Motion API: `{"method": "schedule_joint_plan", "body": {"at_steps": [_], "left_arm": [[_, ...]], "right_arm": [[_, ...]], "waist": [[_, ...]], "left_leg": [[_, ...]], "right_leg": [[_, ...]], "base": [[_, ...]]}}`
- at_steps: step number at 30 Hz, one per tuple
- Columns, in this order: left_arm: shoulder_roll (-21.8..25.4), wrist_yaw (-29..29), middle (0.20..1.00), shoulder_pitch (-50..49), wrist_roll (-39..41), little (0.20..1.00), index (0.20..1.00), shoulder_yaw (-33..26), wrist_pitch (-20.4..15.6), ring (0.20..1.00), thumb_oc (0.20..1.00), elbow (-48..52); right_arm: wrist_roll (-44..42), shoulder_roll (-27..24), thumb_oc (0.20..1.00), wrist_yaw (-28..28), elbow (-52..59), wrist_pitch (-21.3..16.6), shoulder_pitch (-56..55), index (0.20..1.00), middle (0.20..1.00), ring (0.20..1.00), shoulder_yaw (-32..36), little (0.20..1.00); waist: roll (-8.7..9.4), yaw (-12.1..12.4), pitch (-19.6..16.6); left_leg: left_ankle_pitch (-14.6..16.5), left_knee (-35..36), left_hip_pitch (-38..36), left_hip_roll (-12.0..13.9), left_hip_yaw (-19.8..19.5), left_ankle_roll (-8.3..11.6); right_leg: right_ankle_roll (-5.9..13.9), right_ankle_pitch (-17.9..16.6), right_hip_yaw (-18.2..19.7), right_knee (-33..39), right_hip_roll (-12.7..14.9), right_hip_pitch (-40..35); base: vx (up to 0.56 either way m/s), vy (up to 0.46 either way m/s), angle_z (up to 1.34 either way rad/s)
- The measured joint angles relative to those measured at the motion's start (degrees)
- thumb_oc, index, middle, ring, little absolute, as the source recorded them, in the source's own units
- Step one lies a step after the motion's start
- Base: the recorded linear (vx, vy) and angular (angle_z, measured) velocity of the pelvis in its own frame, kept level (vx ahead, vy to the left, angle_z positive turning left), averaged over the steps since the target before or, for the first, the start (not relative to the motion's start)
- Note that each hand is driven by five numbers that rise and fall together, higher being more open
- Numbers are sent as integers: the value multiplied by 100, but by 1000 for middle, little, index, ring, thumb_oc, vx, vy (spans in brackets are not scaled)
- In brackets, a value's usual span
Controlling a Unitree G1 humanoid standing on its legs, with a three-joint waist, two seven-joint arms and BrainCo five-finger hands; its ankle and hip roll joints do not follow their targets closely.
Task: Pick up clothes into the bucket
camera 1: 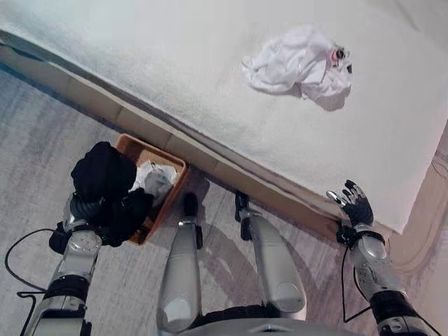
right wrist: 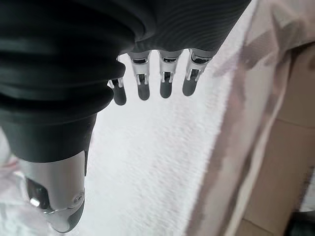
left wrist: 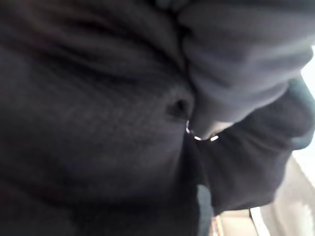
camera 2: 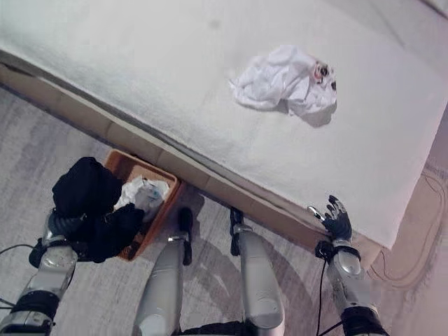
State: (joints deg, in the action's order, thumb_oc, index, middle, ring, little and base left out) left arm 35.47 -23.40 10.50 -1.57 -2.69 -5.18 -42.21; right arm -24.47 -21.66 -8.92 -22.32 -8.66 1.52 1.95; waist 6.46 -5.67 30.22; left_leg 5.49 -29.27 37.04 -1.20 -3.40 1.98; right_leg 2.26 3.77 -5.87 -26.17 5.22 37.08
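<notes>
A black garment (camera 1: 105, 175) hangs bunched over the near end of an orange-brown bucket (camera 1: 151, 149) on the floor, draping over its rim. My left hand is buried in this cloth; just its silver and dark back shows beside the bundle. In the left wrist view the black garment (left wrist: 98, 108) is pressed close against the camera. A white cloth (camera 1: 155, 178) lies inside the bucket. A crumpled white garment (camera 1: 297, 64) with a small dark and red print lies on the bed. My right hand (camera 1: 357, 204) is open at the bed's near corner, its fingers (right wrist: 165, 83) straight above the white cover.
The bed (camera 1: 175, 77) with its white textured cover spans the upper view, and its pale wooden base (camera 1: 231, 171) runs diagonally just behind the bucket. Grey wood-pattern floor (camera 1: 42, 140) lies to the left. A beige strip of floor (camera 1: 427, 231) runs past the bed's right edge.
</notes>
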Motion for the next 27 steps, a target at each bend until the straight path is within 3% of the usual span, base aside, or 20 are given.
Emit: {"method": "schedule_joint_plan", "body": {"at_steps": [6,7,8,16,27], "left_arm": [[212,-224,200,47,16,200,200,110,110,200,200,371],[227,-259,539,65,16,539,539,115,110,539,539,378],[255,-277,1000,89,16,1000,1000,113,112,1000,1000,382],[395,-639,1000,139,13,1000,1000,-2,613,1000,1000,572],[612,-1059,1000,143,13,1000,1000,-530,712,1000,1000,563]], "right_arm": [[-225,-192,1000,-43,435,-25,-50,1000,1000,1000,-125,1000],[-228,-232,1000,-46,482,-29,-50,1000,1000,1000,-140,1000],[-229,-268,1000,-45,529,-38,-46,1000,1000,1000,-141,1000],[-380,-357,1000,-239,896,-104,29,1000,1000,1000,-274,1000],[-668,-341,1000,-255,1368,-298,230,1000,1000,1000,-288,1000]], "waist": [[64,-26,53],[66,-20,53],[67,-20,54],[78,15,53],[78,-11,50]], "left_leg": [[373,-1139,962,-50,-12,-81],[410,-1264,1080,-61,-14,-94],[451,-1375,1199,-70,-17,-89],[463,-1455,1989,-111,-141,-87],[251,-827,1535,-95,-120,-153]], "right_leg": [[-6,335,73,-1107,96,925],[-7,380,80,-1242,105,1041],[-17,415,90,-1348,126,1163],[9,414,31,-1390,138,1903],[38,217,15,-786,92,1475]], "base": [[-32,35,0],[-2,13,6],[0,0,0],[19,-6,3],[7,-1,0]]}}
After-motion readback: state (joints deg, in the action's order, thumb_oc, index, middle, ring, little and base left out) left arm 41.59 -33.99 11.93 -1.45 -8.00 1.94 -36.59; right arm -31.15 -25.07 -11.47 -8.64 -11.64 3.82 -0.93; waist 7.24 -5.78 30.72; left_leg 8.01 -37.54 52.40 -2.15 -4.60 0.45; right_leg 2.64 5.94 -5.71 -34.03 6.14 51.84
